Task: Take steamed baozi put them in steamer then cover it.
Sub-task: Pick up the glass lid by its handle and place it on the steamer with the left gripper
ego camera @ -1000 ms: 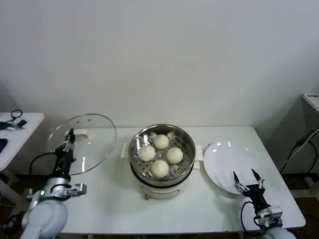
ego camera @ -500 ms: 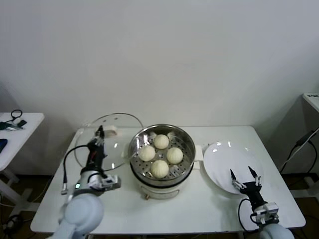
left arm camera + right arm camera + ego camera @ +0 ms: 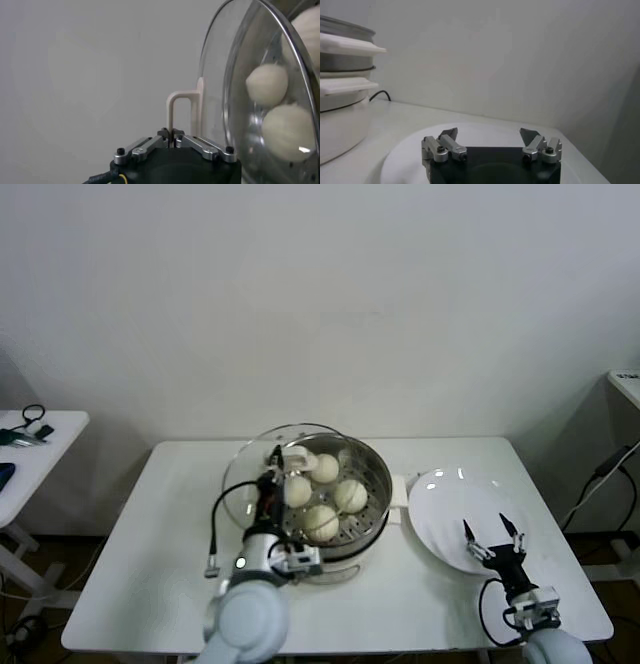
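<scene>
Your left gripper (image 3: 272,469) has carried the lid (image 3: 262,474) from well out over the left side of the table (image 3: 150,554) to the steamer (image 3: 325,496) in about a second; a moment ago the lid hung beside the pot, and now it overlaps the steamer's left rim, tilted, not yet seated. The jaws are pinched tight on the lid's white handle (image 3: 182,112), which the left wrist view shows standing between the fingertips, with the glass just beyond it and two of the buns showing through it. All four buns (image 3: 326,494) lie in the steel basket, so the loading looks finished and only the covering is left. The lid is still off-centre toward your left, so you likely need to carry it a little further right, level it, and lower it until its metal rim meets the basket's rim all round. Watch the tilt: a low edge could catch the rim or press a bun. Your right gripper (image 3: 492,536) waits with jaws spread wide, empty, over the near edge of the plate (image 3: 450,494), clear of the work.
</scene>
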`<state>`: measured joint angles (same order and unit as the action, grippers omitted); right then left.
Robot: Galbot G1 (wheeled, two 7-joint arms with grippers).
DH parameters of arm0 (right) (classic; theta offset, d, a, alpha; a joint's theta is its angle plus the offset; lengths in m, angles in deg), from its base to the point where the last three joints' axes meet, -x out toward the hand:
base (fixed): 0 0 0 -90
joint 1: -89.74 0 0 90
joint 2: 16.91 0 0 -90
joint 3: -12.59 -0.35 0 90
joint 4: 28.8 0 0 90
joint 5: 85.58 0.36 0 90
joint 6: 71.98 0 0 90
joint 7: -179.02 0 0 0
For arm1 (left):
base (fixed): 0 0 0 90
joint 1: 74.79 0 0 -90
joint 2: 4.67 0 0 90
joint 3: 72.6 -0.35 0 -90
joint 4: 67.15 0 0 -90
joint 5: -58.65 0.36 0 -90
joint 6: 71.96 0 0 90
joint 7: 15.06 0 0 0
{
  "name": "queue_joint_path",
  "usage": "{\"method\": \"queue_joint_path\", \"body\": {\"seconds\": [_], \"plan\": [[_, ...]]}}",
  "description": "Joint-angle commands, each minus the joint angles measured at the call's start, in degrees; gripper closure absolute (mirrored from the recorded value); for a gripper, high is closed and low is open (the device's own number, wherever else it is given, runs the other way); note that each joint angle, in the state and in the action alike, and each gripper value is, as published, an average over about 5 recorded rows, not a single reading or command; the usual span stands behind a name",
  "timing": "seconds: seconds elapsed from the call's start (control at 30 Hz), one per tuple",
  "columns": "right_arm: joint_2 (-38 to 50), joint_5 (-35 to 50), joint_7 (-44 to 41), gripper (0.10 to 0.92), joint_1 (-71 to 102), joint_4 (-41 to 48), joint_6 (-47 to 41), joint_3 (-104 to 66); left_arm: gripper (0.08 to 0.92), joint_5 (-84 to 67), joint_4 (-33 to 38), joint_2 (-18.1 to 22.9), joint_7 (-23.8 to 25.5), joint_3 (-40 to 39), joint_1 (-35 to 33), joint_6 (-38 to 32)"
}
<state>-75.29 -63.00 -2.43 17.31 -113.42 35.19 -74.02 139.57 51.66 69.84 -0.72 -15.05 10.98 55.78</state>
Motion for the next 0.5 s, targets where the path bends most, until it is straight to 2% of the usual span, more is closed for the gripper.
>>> {"method": "queue_joint_path", "body": {"seconds": [0.03,0.27,0.5], "plan": [[0.49,0.23,0.12,0.203,0.07,0.08,0.61,-0.23,0.870,10.50,-5.74,10.95,1.26,-8.94,2.22,1.16],[0.64,0.95,0.20,0.203,0.28,0.14,1.04,-0.31,0.870,10.53,-9.48,12.40,0.04,-8.92,3.77,1.99],[0.57,1.02,0.28,0.203,0.24,0.33,1.34,-0.33,0.870,10.89,-11.78,11.91,0.01,-7.68,4.00,2.09]]}}
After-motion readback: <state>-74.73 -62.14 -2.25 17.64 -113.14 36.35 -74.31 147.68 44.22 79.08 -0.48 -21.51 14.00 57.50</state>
